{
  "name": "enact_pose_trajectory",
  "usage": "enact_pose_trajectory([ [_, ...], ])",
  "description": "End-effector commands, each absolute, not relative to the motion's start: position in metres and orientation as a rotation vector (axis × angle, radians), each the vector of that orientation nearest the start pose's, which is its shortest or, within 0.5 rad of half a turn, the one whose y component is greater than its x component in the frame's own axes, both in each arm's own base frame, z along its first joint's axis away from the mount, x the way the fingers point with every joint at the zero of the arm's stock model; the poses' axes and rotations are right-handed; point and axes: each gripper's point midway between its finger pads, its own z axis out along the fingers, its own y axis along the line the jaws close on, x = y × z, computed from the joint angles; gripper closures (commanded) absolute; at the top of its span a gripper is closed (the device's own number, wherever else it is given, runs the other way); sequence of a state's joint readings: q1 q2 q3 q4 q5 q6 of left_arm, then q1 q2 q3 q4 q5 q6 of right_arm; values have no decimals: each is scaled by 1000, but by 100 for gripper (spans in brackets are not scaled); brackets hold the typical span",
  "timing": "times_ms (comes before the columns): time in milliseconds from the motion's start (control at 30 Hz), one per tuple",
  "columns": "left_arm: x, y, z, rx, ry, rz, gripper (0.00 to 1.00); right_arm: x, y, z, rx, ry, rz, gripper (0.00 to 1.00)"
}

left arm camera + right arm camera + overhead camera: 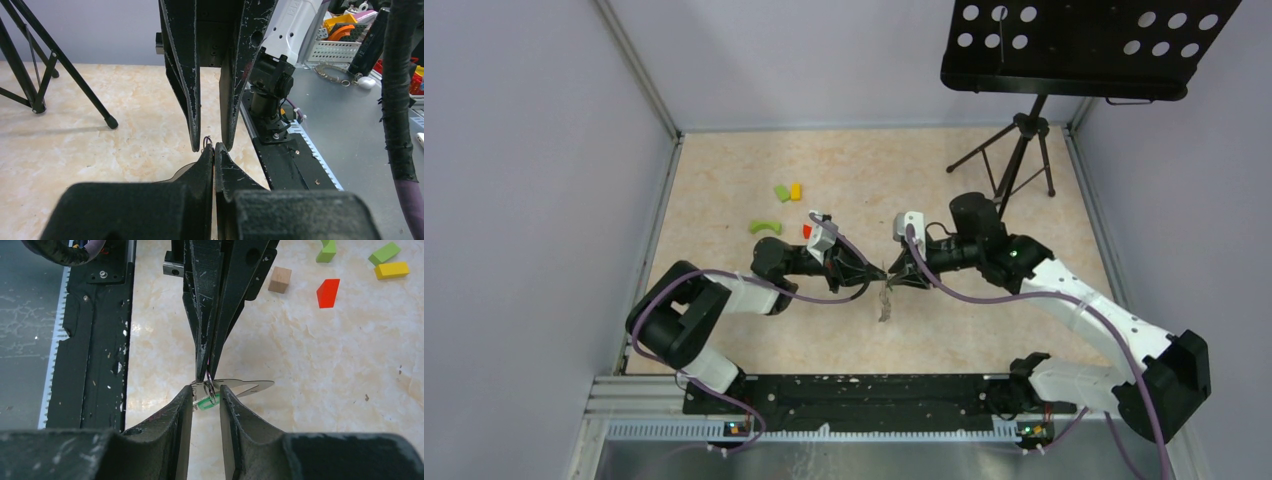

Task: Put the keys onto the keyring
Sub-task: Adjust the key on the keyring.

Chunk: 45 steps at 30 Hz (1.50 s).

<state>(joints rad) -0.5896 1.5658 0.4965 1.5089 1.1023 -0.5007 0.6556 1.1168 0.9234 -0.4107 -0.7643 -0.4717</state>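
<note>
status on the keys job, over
Left gripper shut on the keyring. Right gripper jaws parted at a key by the ring, grip unclear. Nothing seen in the way; red block off aside.

Up and to the left of the left claw (877,272), you have four small loose blocks on the beige marbled tabletop (874,170). Nearest that claw is a red wedge-shaped block (807,231). A green arch-shaped block (765,227) sits further left, and a lime green block (781,192) touches a yellow block (795,190) beyond them. From the right wrist view you will also find a tan wooden cube (279,280) near the red wedge (the top view hides it). Beyond the right claw (895,277), off to its right, a black metal tripod (1021,150) stands on the tabletop. It carries a black perforated metal tray (1084,45) overhead. Pale grey walls (534,150) close in the left, far and right sides.
</note>
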Motion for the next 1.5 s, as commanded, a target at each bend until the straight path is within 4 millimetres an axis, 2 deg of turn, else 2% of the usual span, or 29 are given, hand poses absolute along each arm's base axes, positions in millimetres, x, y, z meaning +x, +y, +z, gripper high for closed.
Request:
enact_pose_trajectory([
  [0, 173, -314, 249, 1143, 887, -1433, 100, 184, 280, 219, -1495, 1452, 938, 75],
  [400, 172, -313, 249, 1146, 882, -1436, 100, 185, 281, 215, -1506, 1454, 938, 81],
  [600, 172, -313, 249, 1148, 883, -1438, 100, 185, 280, 220, -1505, 1448, 934, 100],
  [833, 174, -314, 242, 1218, 853, -1372, 100, 191, 274, 226, -1554, 1515, 769, 100],
  [967, 188, -318, 242, 1286, 828, -1227, 76, 187, 274, 217, -1662, 1635, 662, 100],
  [1167, 198, -318, 228, 1356, 859, -1137, 55, 193, 276, 223, -1727, 1730, 524, 100],
  [1333, 200, -316, 223, 1356, 864, -1093, 52, 198, 275, 225, -1732, 1778, 460, 100],
  [1467, 203, -316, 227, 1343, 870, -1085, 59, 199, 276, 220, -1738, 1806, 449, 100],
])
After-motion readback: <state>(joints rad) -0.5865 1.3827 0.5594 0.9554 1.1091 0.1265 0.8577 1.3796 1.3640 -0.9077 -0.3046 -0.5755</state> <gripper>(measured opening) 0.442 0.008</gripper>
